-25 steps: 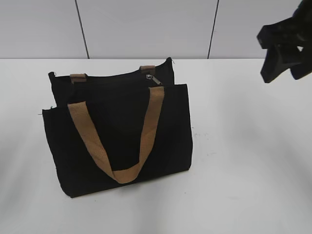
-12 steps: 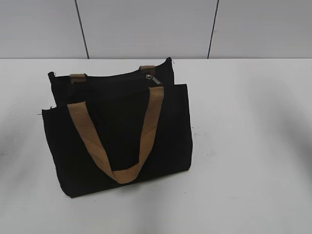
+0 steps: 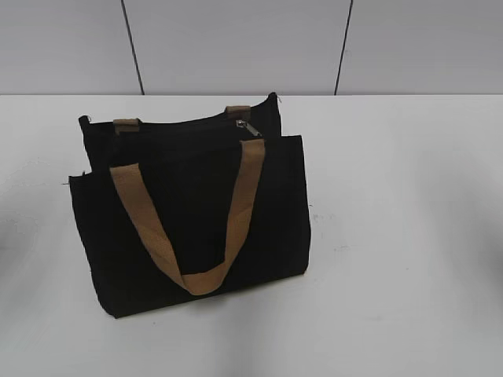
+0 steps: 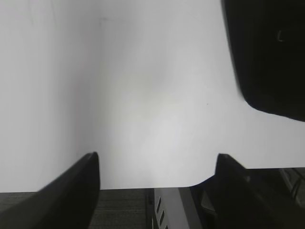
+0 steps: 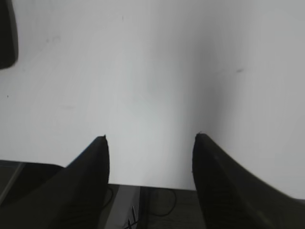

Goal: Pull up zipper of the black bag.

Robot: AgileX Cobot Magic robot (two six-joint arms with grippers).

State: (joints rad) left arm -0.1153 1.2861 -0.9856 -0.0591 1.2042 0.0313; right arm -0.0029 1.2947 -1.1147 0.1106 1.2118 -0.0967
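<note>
The black bag [image 3: 189, 212] stands on the white table [image 3: 393, 236], left of centre, with a tan handle [image 3: 192, 228] hanging down its front. The zipper runs along its top edge, and the silver pull tab [image 3: 248, 128] lies near the right end. A corner of the bag shows at the top right of the left wrist view [image 4: 271, 52] and at the top left edge of the right wrist view [image 5: 5, 33]. My left gripper [image 4: 156, 160] is open and empty over the table's near edge. My right gripper [image 5: 150, 140] is open and empty, also over the near edge. Neither gripper shows in the exterior view.
A grey panelled wall [image 3: 236, 43] stands behind the table. The table's front edge and the floor with cables below it show in both wrist views [image 5: 157, 200]. A second tan handle's ends [image 3: 126, 124] poke up at the bag's back.
My right gripper, seen at the upper right of the exterior view a second ago, has left that view. The bag has not moved.
</note>
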